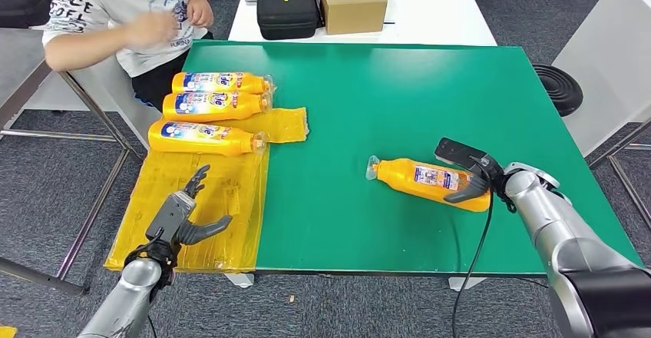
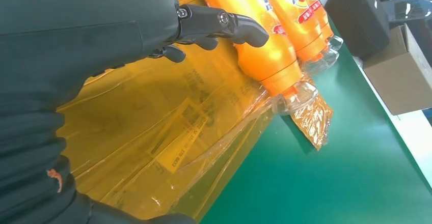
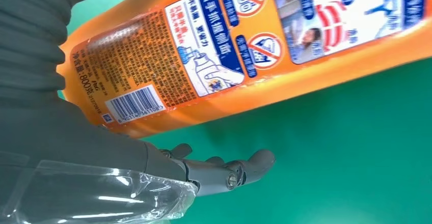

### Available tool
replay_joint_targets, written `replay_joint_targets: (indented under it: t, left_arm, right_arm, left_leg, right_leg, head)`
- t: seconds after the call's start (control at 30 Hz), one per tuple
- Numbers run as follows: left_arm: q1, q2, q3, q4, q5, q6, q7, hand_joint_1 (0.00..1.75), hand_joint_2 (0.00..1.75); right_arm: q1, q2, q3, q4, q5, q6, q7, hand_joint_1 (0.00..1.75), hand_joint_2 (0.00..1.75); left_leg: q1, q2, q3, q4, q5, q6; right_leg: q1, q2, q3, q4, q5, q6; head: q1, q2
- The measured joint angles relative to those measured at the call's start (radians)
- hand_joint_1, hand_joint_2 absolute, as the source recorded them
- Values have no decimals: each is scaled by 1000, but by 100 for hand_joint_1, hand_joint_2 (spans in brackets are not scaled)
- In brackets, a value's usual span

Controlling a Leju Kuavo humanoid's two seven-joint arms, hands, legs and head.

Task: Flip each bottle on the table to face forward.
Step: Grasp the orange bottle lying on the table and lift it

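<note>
On the green table [image 1: 399,107], a single orange plastic detergent bottle [image 1: 431,182] lies on its side towards the right edge, its clear cap pointing to the table's left and its back label with barcode and small print turned up. The right hand [image 1: 477,181] is at the base end of this bottle, its dark fingers [image 3: 229,169] reaching alongside the bottle's body over the green surface; in the right wrist view the fingers lie just beside the bottle, and the hand is open, not clamping it.

Near the far left corner, three more orange detergent bottles [image 1: 211,111] lie side by side in a row, front labels in blue and white facing up, caps pointing towards the table's middle. They rest on a sheet of crumpled yellow transparent plastic wrap [image 1: 199,215] that covers the left edge down to the near left corner. The left hand [image 1: 184,217] hovers over this wrap near the near left corner, fingers spread apart and holding nothing, just short of the nearest bottle of the row.

Beyond the far left corner a person in a white printed T-shirt [image 1: 123,8] sits. On a white table behind stand a black zipped case [image 1: 286,8] and a brown cardboard box [image 1: 352,0].
</note>
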Motion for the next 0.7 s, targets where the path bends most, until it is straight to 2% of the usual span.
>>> replay_joint_targets:
  t: [0.13, 0.2, 0.23, 0.27, 0.37, 0.4, 0.5, 0.7]
  left_arm:
    - [0, 0, 0, 14, 2, 0, -6, 0, 175]
    - [0, 0, 0, 18, 3, 0, -8, 0, 175]
    - [-1, 0, 0, 21, 3, 0, -9, 0, 175]
    - [-1, 0, 0, 24, 3, 0, -10, 0, 175]
    - [-4, 0, 0, 34, 3, 1, -16, 0, 175]
    - [-6, 0, 0, 38, 3, 1, -19, 0, 175]
    - [-12, 0, 0, 50, 4, 3, -29, 0, 175]
    - [-23, -1, 0, 74, 8, -4, -47, 0, 175]
  right_arm:
    - [-1, -5, 18, 5, 4, 2, 0, 3, 175]
    - [-2, -7, 23, 7, 7, 2, 1, 12, 175]
    - [-3, -7, 25, 8, 11, 2, 4, 24, 175]
    - [-4, -7, 29, 10, 16, 1, 10, 49, 175]
    - [-11, -6, 46, 16, 34, -4, 29, 143, 175]
    - [-13, -5, 51, 17, 38, -7, 33, 158, 175]
    - [-17, -2, 65, 24, 49, -18, 37, 172, 175]
    - [-20, 0, 91, 32, 66, -39, 48, 175, 175]
  left_leg:
    - [0, 0, 0, 0, 0, 0]
    - [0, 0, 0, 0, 0, 0]
    - [0, 0, 0, 0, 0, 0]
    - [0, 0, 0, 0, 0, 0]
    - [0, 0, 0, 0, 0, 0]
    - [0, 0, 1, 0, 0, 0]
    - [0, 0, 1, 0, 0, 0]
    - [0, 0, 1, 0, 1, 0]
  right_leg:
    - [0, 0, 0, 0, 0, 0]
    - [0, 0, 0, 0, 0, 0]
    - [0, 0, 0, 0, 0, 0]
    - [0, 0, 0, 0, 0, 0]
    - [0, 0, 0, 0, 0, 0]
    - [0, 0, 0, 0, 0, 0]
    - [0, 0, 0, 0, 0, 0]
    - [0, 0, 0, 0, 0, 0]
  head:
    - [0, 0]
    - [0, 0]
    - [0, 0]
    - [0, 0]
    - [0, 0]
    - [0, 0]
    - [0, 0]
    - [0, 0]
